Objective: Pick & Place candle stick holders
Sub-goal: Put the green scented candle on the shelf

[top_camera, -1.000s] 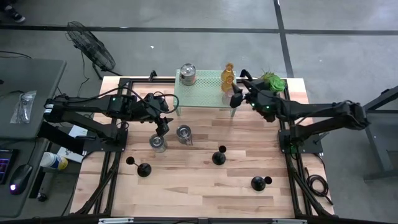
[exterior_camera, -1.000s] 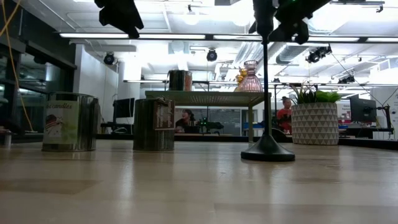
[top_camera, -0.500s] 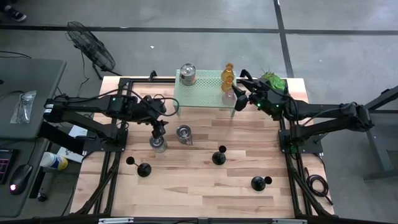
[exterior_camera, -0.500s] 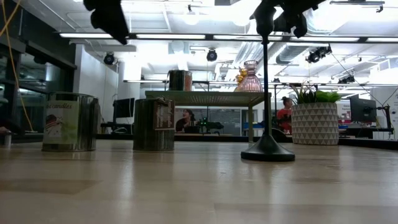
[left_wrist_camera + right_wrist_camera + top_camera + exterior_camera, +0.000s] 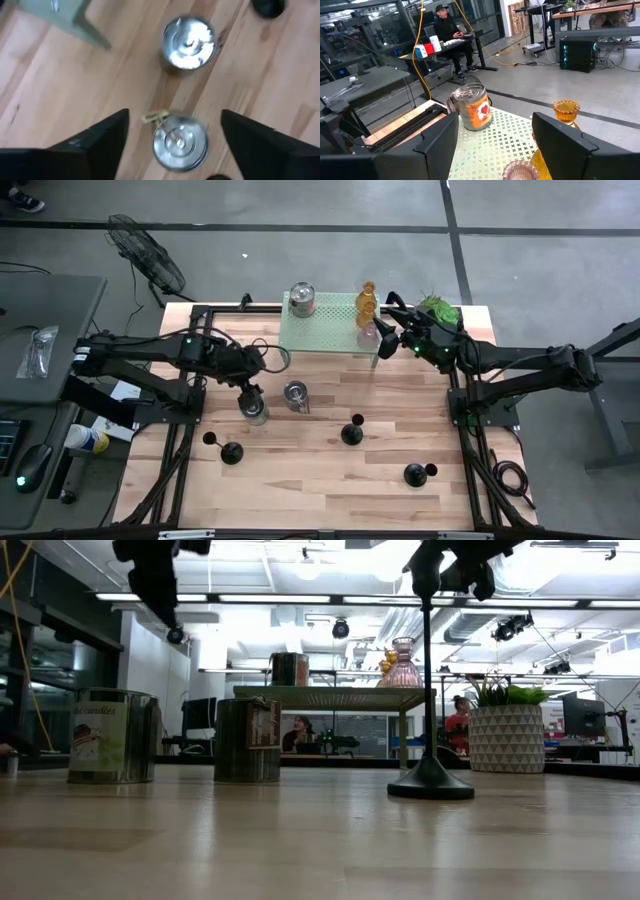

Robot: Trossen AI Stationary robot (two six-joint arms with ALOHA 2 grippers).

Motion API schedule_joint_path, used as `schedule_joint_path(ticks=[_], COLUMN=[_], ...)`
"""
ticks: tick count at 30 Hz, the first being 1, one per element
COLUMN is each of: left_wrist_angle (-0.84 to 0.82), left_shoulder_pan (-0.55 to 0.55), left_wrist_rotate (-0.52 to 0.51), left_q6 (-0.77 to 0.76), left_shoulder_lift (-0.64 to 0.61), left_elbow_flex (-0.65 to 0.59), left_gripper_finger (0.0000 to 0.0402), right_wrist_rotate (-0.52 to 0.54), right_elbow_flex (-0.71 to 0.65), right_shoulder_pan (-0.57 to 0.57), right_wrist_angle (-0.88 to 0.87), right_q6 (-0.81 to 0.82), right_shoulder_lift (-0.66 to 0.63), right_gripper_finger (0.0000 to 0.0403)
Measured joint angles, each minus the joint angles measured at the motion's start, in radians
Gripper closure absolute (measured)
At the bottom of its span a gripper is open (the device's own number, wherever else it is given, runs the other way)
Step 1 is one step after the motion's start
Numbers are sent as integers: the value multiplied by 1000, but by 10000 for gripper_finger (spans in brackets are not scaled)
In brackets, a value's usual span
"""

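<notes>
Left pincer point(image 5: 172, 132) hangs wide open and empty directly above 1 silver candle holder point(image 5: 180, 143) on the table point(image 5: 260, 80), a 2nd silver holder point(image 5: 188, 40) at its 12 o'clock; right pincer point(image 5: 495, 145) open, empty, at the rack point(image 5: 505, 137).

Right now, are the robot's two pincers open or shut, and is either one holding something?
Left pincer: open, holding nothing, above a silver metal cup.
Right pincer: open, holding nothing, over the green rack.

Two metal cups point(image 5: 254, 411) point(image 5: 295, 395) side by side before the rack point(image 5: 325, 330); glass holders point(image 5: 367, 298) seemingly on it
</notes>
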Motion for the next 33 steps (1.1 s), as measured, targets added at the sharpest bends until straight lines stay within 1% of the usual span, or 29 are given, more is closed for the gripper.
schedule_joint_path(ticks=[4, 5, 7, 10, 13, 16, 20, 23, 28, 33], left_wrist_angle=[-65, -85, -111, -129, -131, -137, -177, -207, -180, -147], left_shoulder_pan=[0, 0, 0, 0, 0, 0, 0, 0, 0, 0], left_wrist_rotate=[46, 56, 78, 93, 117, 157, 160, 156, 190, 180], left_q6=[-23, -27, -53, -100, -147, -185, -231, -255, -257, -265], left_shoulder_lift=[46, 60, 95, 141, 183, 226, 283, 318, 356, 368], left_elbow_flex=[0, -1, -1, -1, -1, -1, -1, -1, -1, -1], left_gripper_finger=[26, 14, 6, 13, 17, 17, 18, 18, 18, 18], right_wrist_rotate=[-3, -4, -29, -54, -84, -99, -124, -137, -155, -158], right_elbow_flex=[0, 0, 0, 0, 0, 0, 0, 0, 0, 0], right_shoulder_pan=[0, 0, 0, 0, 0, 0, 0, 0, 0, 0], right_wrist_angle=[-19, -20, -21, -25, -72, -150, -243, -280, -299, -316], right_q6=[-4, -4, 1, -2, -4, -4, 5, 7, 6, 4], right_shoulder_lift=[-9, -14, -37, -79, -128, -180, -234, -259, -280, -283], right_gripper_finger=[156, 156, 156, 156, 156, 156, 156, 156, 156, 156])
